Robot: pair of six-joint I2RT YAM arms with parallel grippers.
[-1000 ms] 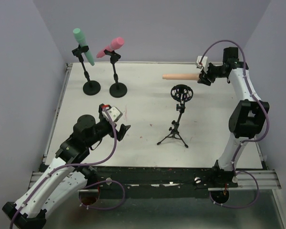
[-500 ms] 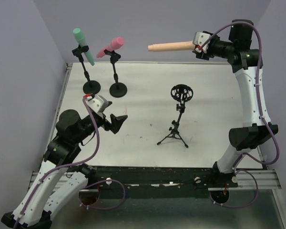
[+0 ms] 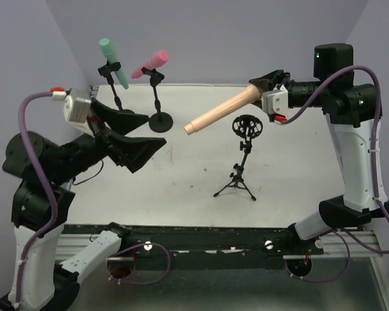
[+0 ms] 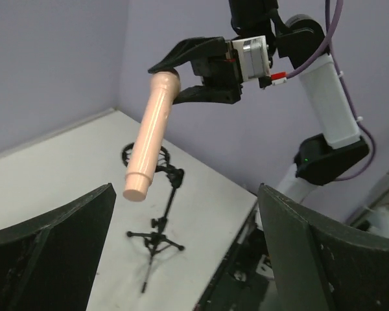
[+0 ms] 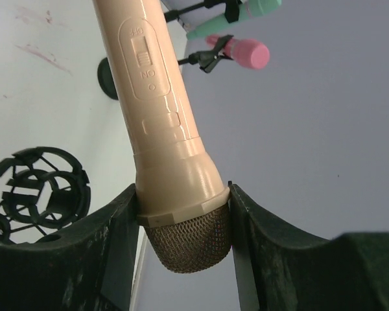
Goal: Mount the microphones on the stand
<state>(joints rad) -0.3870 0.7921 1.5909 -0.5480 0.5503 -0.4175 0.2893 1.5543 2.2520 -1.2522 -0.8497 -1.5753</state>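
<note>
My right gripper is shut on the head end of the peach-tan microphone, high above the table. The microphone slants down to the left, its tail end left of the shock-mount ring of the empty tripod stand. In the right wrist view the fingers clamp the microphone at its collar, with the mesh head below. The teal-green microphone and the pink microphone sit clipped in their round-base stands at the back left. My left gripper hangs open and empty, raised at the left.
The two round stand bases stand at the table's back left, partly behind my left gripper. Purple walls close in the white table on three sides. A metal rail runs along the front edge.
The right gripper has swung the peach-tan microphone from level to slanting down-left, nearer the tripod's ring. The left arm has risen and drawn back to the left, still open.
</note>
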